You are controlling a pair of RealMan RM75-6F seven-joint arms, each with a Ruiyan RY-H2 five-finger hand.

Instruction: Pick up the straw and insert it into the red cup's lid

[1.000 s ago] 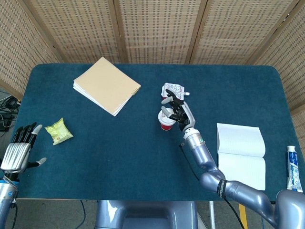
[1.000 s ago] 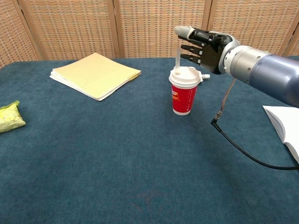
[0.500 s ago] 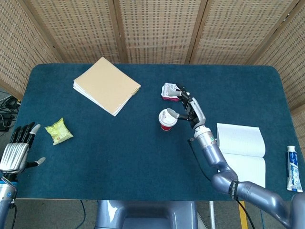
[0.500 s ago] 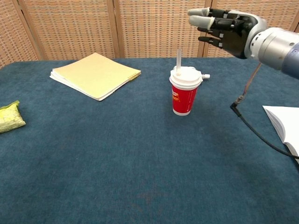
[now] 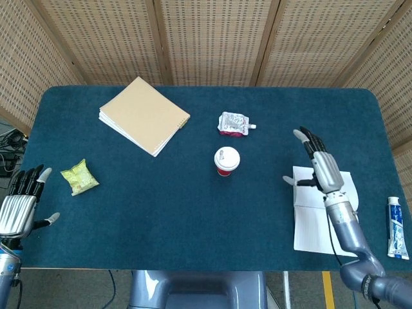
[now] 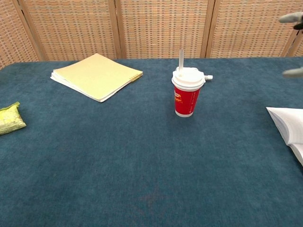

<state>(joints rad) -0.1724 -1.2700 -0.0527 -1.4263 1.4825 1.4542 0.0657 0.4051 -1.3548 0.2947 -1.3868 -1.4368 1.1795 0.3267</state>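
The red cup (image 5: 226,161) (image 6: 186,97) stands upright in the middle of the blue table with its white lid on. A pale straw (image 6: 181,60) sticks straight up out of the lid; from the head view it is barely visible. My right hand (image 5: 320,168) is open with fingers spread, well to the right of the cup, above the open white notebook; only its fingertips (image 6: 292,18) show at the chest view's right edge. At the table's front left corner my left hand (image 5: 20,203) is open and holds nothing.
A tan notebook (image 5: 144,116) (image 6: 96,75) lies back left. A silver pouch (image 5: 233,123) lies just behind the cup. A green snack packet (image 5: 78,177) (image 6: 9,119) sits at the left. An open white notebook (image 5: 323,209) (image 6: 288,128) and a toothpaste tube (image 5: 395,227) are at the right.
My right hand has let go of the straw and drawn away from the cup to the right, over the white notebook. The straw stays standing in the lid. My left hand barely moved.
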